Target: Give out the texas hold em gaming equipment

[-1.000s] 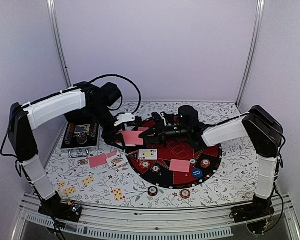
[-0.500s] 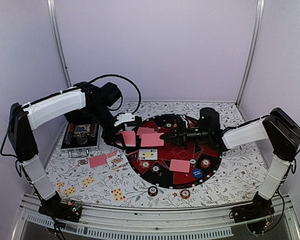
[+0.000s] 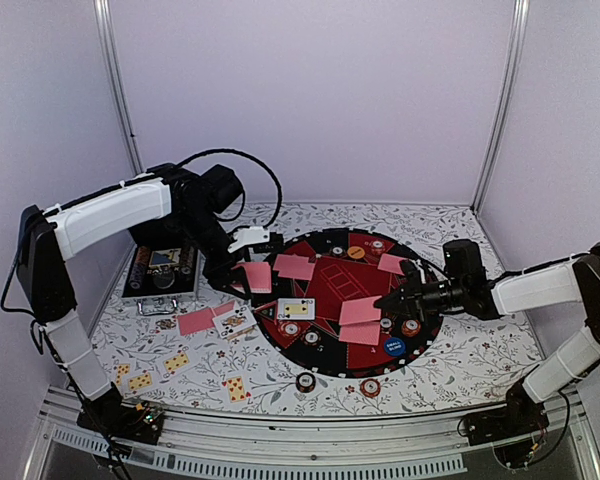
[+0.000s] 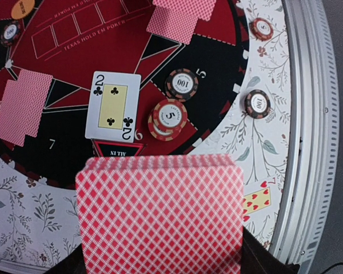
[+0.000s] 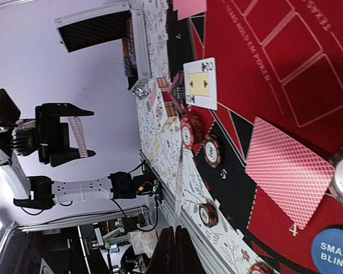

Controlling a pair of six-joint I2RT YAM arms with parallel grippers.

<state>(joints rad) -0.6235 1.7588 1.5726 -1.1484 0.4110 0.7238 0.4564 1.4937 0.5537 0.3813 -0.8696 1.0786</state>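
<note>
White cloth with a grey leaf print covers the bench [image 3: 480,345]. At its centre lies the round black-and-red mat [image 3: 325,355]; hours below are read on that mat, top view. Off the mat at 9 o'clock, well apart, sits the silver case [image 3: 160,270].

My left end effector [image 3: 236,280] hangs at the 9–10 o'clock rim, clamped on a deck of pink-backed cards [image 4: 160,217] that fills the lower half of the left wrist view. My right end effector [image 3: 384,300] reaches in from 3 o'clock, fingers pressed together on a single card [image 3: 358,310], back up, just right of centre; the right wrist view shows it edge-on.

Two overlapping face-down cards lie at 10 o'clock, a third card [image 3: 390,263] at 1, a fourth card [image 3: 360,334] near 6. The two of clubs [image 4: 113,105] lies face up at 9. Loose cards [image 3: 195,321] lie on the cloth left of the mat.

A chip stack [image 4: 168,118] sits just beside the two of clubs. Two single chips [image 3: 305,381] rest on the cloth past 6–7 o'clock. The blue disc [image 5: 334,251] is at 5, the orange disc [image 3: 355,252] at 12.
</note>
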